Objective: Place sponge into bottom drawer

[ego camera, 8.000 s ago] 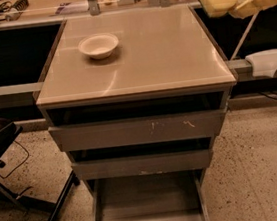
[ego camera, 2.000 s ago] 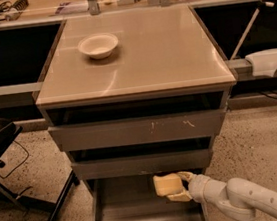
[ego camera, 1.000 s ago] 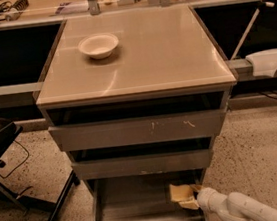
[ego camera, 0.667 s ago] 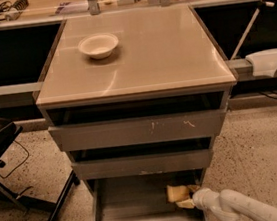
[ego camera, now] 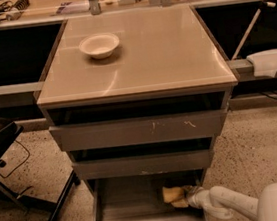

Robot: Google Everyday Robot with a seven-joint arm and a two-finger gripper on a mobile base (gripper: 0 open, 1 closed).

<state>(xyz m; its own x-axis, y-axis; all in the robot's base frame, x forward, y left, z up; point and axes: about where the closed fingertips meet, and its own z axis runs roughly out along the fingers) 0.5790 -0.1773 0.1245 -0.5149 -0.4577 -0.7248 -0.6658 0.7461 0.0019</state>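
Observation:
The yellow sponge [ego camera: 172, 194] is inside the open bottom drawer [ego camera: 126, 212], low over its grey floor at the right side. My gripper [ego camera: 183, 198] reaches into the drawer from the lower right on a white arm [ego camera: 230, 204] and is shut on the sponge's right end. Whether the sponge touches the drawer floor is not clear. The two upper drawers [ego camera: 138, 130] stand slightly pulled out above it.
A white bowl [ego camera: 99, 45] sits on the beige cabinet top [ego camera: 162, 54]. A black stand with legs [ego camera: 14, 163] is on the floor at the left. A white object [ego camera: 271, 61] rests on the ledge at the right. The middle drawer's front is behind the gripper.
The gripper carried the sponge from high at the upper right down into the bottom drawer. Then it lowered and shifted slightly left with the sponge, and now it is still.

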